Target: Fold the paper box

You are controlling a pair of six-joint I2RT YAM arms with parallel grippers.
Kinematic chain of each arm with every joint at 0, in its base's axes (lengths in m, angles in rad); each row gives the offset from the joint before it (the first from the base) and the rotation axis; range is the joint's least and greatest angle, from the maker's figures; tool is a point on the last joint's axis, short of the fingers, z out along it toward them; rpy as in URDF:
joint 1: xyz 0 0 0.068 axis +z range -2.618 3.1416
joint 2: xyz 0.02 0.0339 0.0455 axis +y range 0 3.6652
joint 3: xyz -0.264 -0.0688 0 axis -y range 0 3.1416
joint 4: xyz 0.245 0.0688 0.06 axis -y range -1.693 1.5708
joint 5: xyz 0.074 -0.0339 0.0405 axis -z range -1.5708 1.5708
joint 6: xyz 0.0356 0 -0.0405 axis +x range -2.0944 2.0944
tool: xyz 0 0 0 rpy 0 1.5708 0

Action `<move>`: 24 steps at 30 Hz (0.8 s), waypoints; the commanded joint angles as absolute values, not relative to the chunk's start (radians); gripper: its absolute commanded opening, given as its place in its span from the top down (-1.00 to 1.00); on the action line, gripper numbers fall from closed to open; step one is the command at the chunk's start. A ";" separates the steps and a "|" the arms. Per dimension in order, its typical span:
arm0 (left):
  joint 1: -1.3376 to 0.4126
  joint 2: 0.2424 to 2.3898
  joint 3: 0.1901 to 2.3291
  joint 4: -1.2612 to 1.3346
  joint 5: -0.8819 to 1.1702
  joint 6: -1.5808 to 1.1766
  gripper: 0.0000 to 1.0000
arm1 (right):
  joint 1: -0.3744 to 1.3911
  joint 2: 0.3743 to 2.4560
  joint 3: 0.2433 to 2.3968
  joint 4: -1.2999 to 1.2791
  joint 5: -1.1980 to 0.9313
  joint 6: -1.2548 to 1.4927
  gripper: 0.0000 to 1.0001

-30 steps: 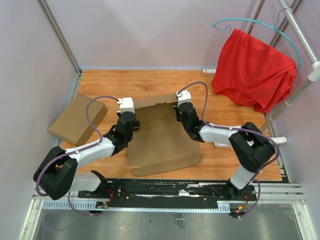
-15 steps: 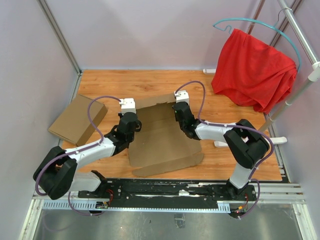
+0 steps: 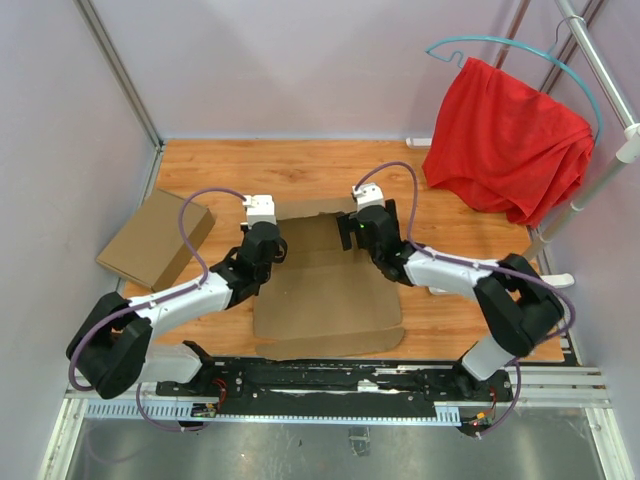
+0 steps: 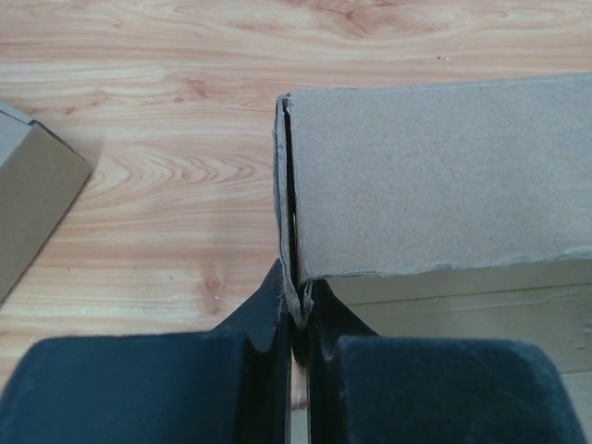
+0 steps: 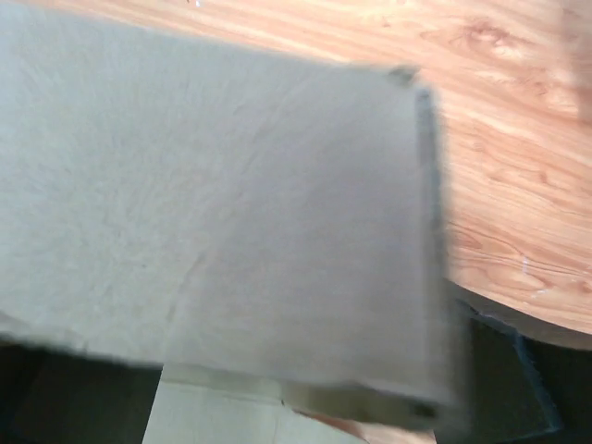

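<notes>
Box sits mid-bench between the two arms, brown die-cut sheet. The near half lies flat on the wood, with a long flap along the edge nearest the bases. The far end looks lifted, with a panel up between the two wrists.

Left gripper: closed, pinching the box's left side wall at its far end. In the left wrist view that wall is a doubled layer seen edge-on, a thin dark slit between the two plies, and both fingers are pressed flat against it. From above, the left arm comes in from the near-left corner and the wrist sits at the box's far-left corner.

Right gripper: jaws spread wide, not holding anything that I can see. The right wrist view is motion-blurred. A grey-brown box panel fills most of it, and the dark fingers only show in the bottom corners, far apart. Can't tell if either finger touches the panel. From above, it sits at the box's far-right corner, opposite the left one.

Tan box: closed block, at an angle, on the left edge of the bench, well apart from the work. Its corner also shows at the left of the left wrist view.

Red cloth hangs on a teal hanger from the rack, far right, off the bench.
</notes>
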State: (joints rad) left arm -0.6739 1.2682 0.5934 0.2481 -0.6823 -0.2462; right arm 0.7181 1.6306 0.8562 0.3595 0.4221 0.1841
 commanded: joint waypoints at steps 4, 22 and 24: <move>-0.684 1.329 0.705 0.094 -0.683 -0.360 0.99 | 0.719 1.318 0.796 0.228 0.369 0.096 -0.97; -0.497 1.557 0.815 -0.177 -0.313 -0.887 0.85 | 0.555 0.969 0.791 -0.164 0.364 0.145 -0.97; -0.468 1.577 0.825 -0.214 -0.264 -0.924 0.84 | 0.539 0.959 0.779 -0.159 0.347 0.155 -0.97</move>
State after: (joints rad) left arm -0.5095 1.4822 0.8639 -0.0040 -0.4866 -0.7471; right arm 0.5728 0.9806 0.8001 -0.0967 0.3481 0.1101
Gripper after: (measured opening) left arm 0.081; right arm 0.983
